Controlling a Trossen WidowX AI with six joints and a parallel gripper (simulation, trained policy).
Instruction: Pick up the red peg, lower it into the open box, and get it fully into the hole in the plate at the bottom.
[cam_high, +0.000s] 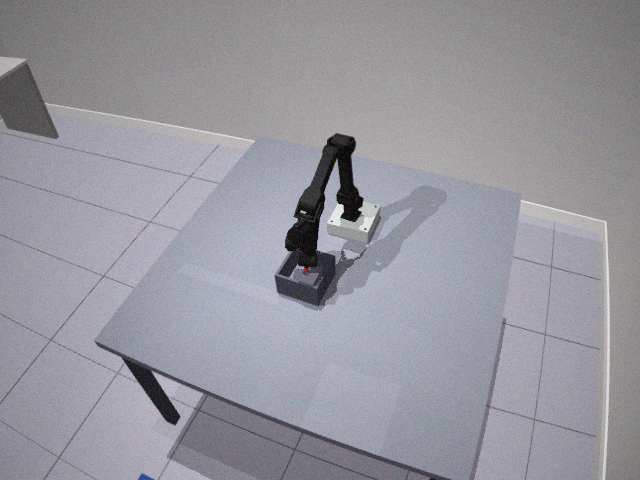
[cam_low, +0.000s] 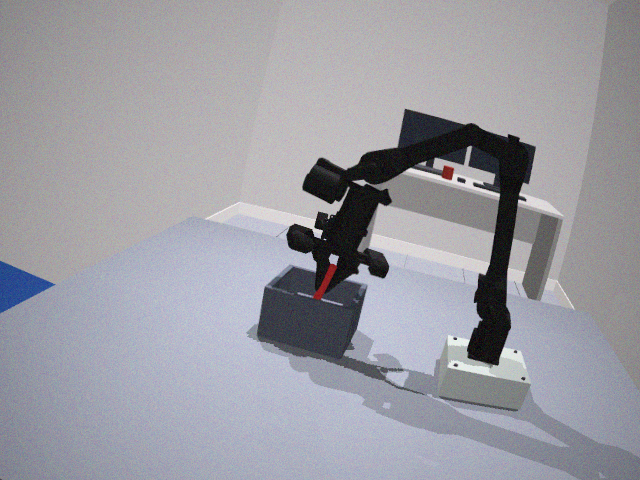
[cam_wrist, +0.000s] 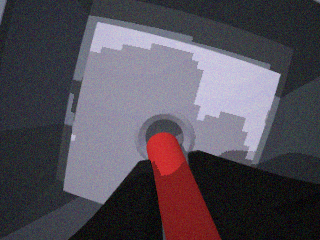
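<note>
My gripper (cam_high: 307, 264) (cam_low: 323, 288) (cam_wrist: 170, 167) is shut on the red peg (cam_high: 305, 269) (cam_low: 325, 282) (cam_wrist: 166, 155), with its fingertips at the mouth of the box. The peg leans in the exterior view, its lower end at the near rim, where the wall may hide the very tip. The dark open box (cam_high: 297, 291) (cam_low: 305, 322) (cam_wrist: 37, 90) stands on the table. The light plate (cam_wrist: 115, 90) lies at its bottom. In the wrist view the peg's end overlaps the near part of the round hole (cam_wrist: 161, 126); its height above the plate cannot be told exactly.
The arm's white base block (cam_high: 346, 229) (cam_low: 483, 387) stands on the table (cam_high: 237, 330) (cam_low: 155, 387) behind the box in the top view and to its right in the exterior view. The box's walls surround the fingertips. A desk with monitors (cam_low: 431, 135) stands in the background.
</note>
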